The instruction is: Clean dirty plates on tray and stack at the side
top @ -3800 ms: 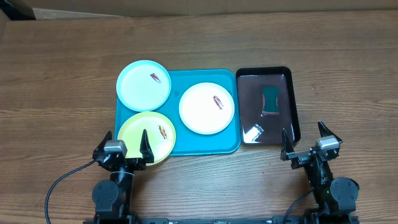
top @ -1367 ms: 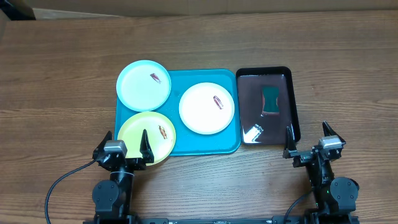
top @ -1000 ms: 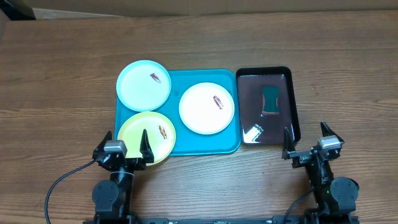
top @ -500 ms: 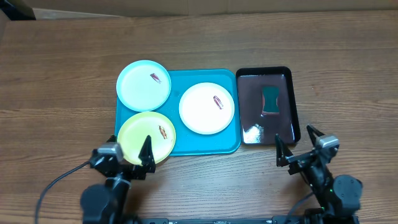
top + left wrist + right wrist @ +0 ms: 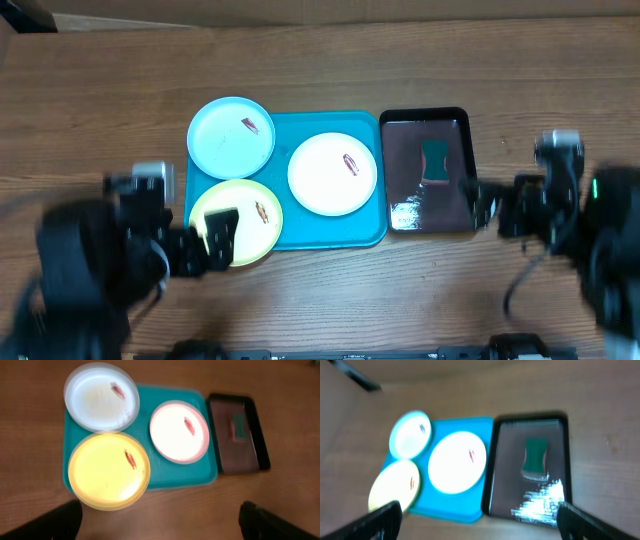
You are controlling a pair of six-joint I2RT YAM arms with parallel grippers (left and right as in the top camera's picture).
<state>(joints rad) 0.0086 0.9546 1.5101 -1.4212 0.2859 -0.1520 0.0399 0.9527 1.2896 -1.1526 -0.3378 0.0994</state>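
Three plates sit on the turquoise tray (image 5: 330,230). The light blue plate (image 5: 231,137) is at its back left. The yellow-green plate (image 5: 245,215) is at its front left and overhangs the rim. The white plate (image 5: 332,173) is in the right half. Each bears a small reddish-brown smear. My left gripper (image 5: 205,240) is open and empty, raised over the front left of the yellow-green plate. My right gripper (image 5: 490,205) is open and empty, beside the black tray's right edge. Both wrist views show the tray (image 5: 165,472) (image 5: 455,505) from above, fingers spread wide.
A narrower black tray (image 5: 400,200) lies right of the turquoise one and holds a green sponge (image 5: 436,161) and a bright wet glint. Bare wooden table (image 5: 100,100) lies all around. Both arms are motion-blurred.
Both arms have risen from their rest at the front edge and swung forward. The left now hovers by the yellow-green plate, the right by the black tray. The plates have not moved.
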